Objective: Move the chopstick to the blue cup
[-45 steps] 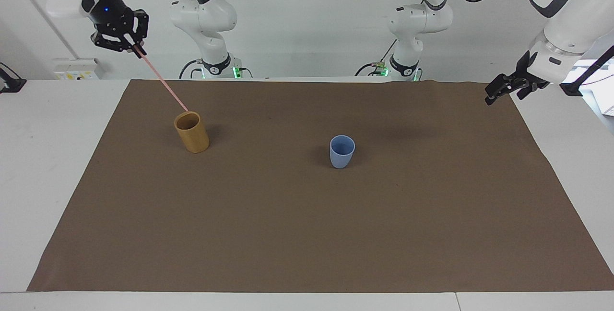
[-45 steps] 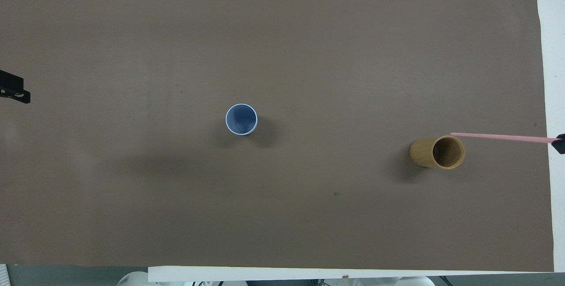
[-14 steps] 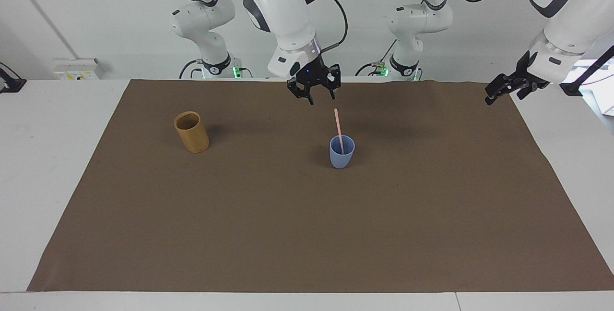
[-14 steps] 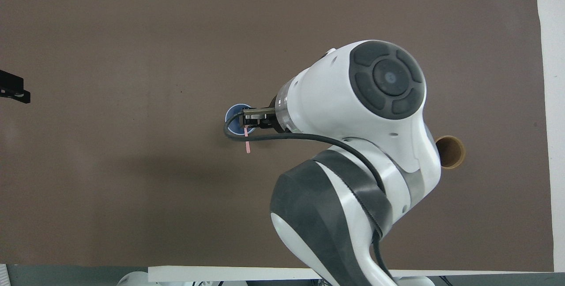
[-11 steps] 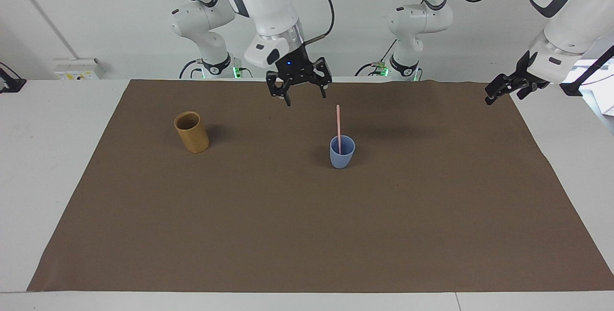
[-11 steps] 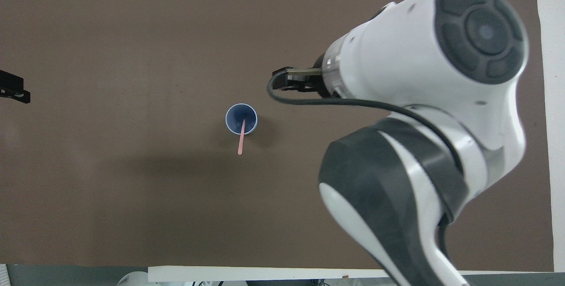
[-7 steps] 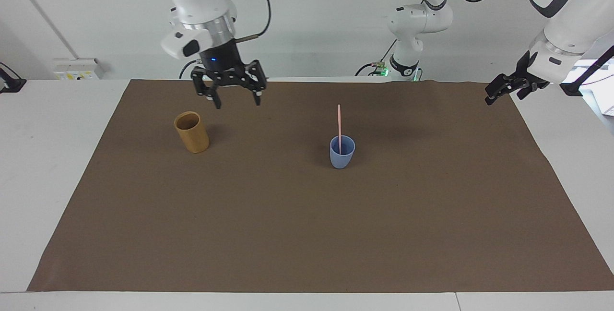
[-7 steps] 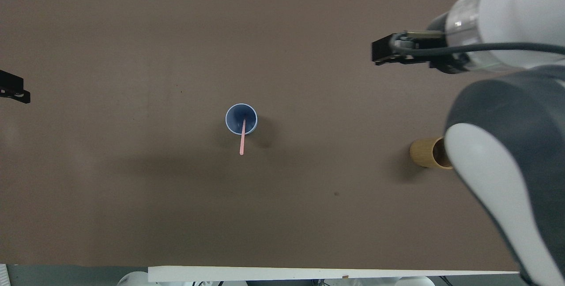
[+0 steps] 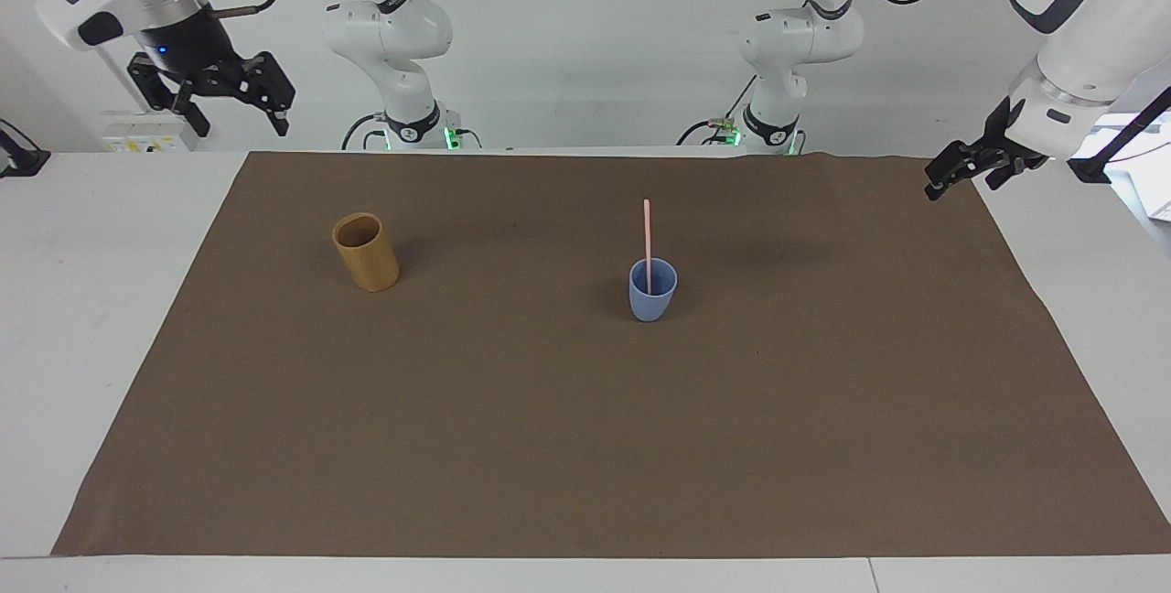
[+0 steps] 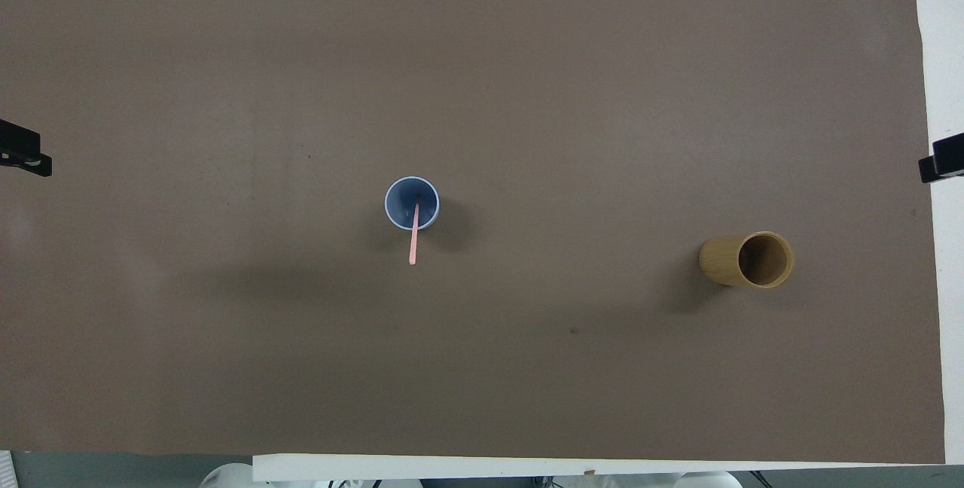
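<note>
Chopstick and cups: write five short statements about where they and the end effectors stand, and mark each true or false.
1. The chopstick stands in the blue cup. True.
2. The tan cup lies tipped on its side. False: it stands upright on the brown mat.
3. The right end effector grips the chopstick. False: it is open and empty, up over the table's right-arm end.
4. The left end effector is open and holds nothing. True.
5. The tan cup holds a second chopstick. False: it is empty.
</note>
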Motion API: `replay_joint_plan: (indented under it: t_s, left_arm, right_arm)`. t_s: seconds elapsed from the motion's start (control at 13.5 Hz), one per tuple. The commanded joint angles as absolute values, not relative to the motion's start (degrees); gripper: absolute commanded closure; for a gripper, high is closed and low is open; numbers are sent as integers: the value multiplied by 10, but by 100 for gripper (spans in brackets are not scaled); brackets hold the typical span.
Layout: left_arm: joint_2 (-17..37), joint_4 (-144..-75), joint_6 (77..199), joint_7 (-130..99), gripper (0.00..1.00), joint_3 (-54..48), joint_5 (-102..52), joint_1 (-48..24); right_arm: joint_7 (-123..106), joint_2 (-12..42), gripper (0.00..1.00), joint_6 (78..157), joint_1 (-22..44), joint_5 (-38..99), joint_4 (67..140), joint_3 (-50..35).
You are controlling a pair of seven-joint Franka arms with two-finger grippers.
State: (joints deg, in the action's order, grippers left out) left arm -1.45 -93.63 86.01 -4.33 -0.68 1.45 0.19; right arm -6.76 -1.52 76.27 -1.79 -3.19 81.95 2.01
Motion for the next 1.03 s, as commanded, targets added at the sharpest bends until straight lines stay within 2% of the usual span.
replay_joint_plan:
  t_s: [0.0,0.3,0.59,0.96]
  left_arm:
    - [-30,-954,867,-40,0,-3,12,0]
    - [-25,-949,918,-39,0,-4,13,-7]
    - [-30,-890,882,57,0,-9,7,-8]
    - [-40,-893,889,56,0,-15,-8,-8]
  right_arm:
    - [-81,-35,0,766,-30,-47,859,5]
    - [-77,-42,0,767,-50,-47,861,-23]
    - [-70,-47,0,767,-43,-47,867,-18]
    - [-53,-48,0,766,-43,-44,867,-19]
